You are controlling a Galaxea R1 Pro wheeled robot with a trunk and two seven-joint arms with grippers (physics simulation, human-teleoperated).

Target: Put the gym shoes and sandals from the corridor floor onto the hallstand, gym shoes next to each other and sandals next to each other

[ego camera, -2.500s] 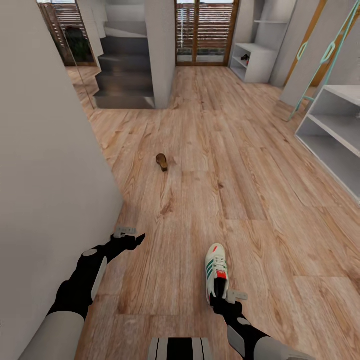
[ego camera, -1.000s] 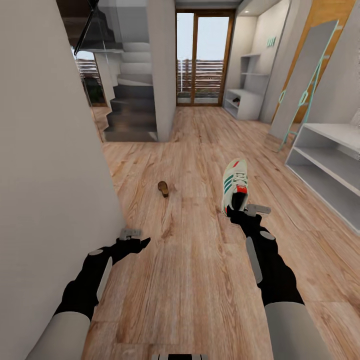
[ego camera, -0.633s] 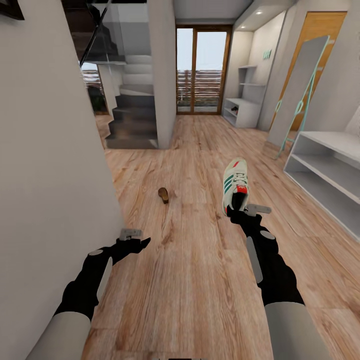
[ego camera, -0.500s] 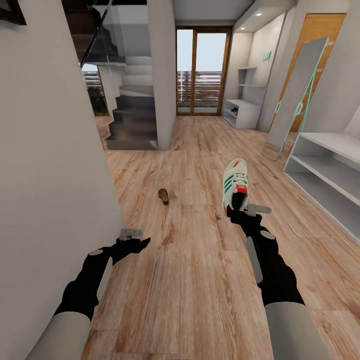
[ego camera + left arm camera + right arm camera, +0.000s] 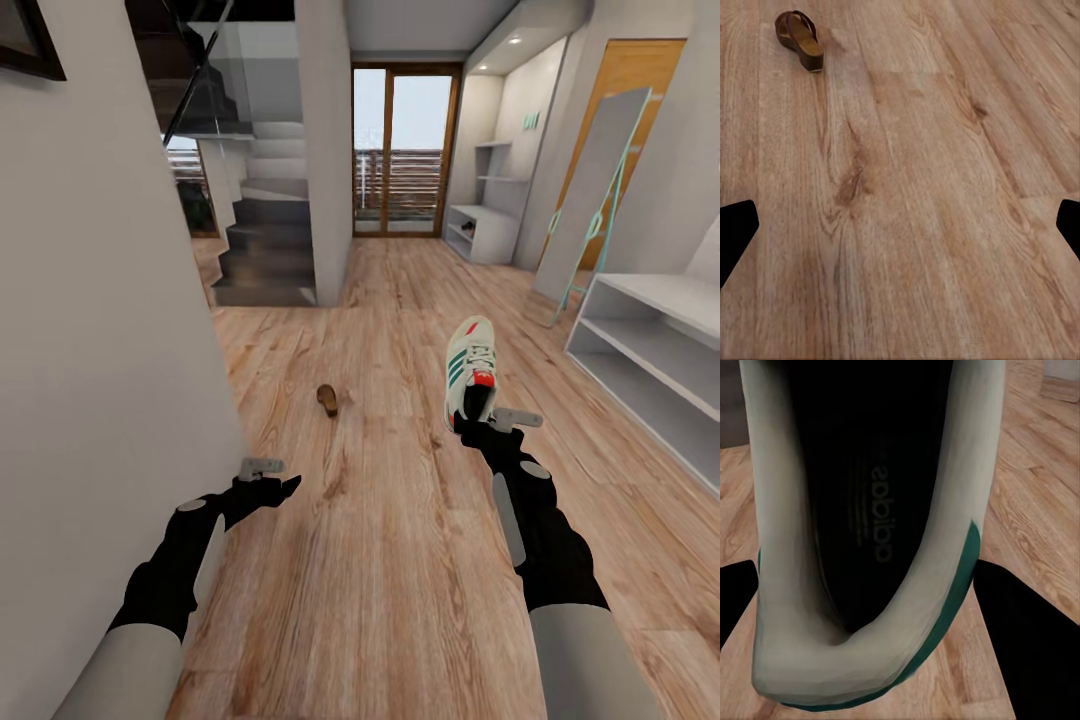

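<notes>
Stretching ahead of me, the corridor floor [image 5: 400, 520] is light wood-grain plank with knots, running to a glass door at the far end. At my right stands the hallstand [image 5: 655, 345], pale grey-white, its flat top and open shelf rows showing no shoes that I can make out. A second, similar unit sits far off beside the door; its contents are too small to tell. My right gripper [image 5: 478, 420] is clamped on the heel of one gym shoe [image 5: 470, 368], held clear of the floor, toe pointing away from me. My left gripper [image 5: 268, 478] hangs near the wall, fingers wide apart with nothing between them. One brown sandal [image 5: 327, 398] lies on the floor ahead, well apart from both grippers.
</notes>
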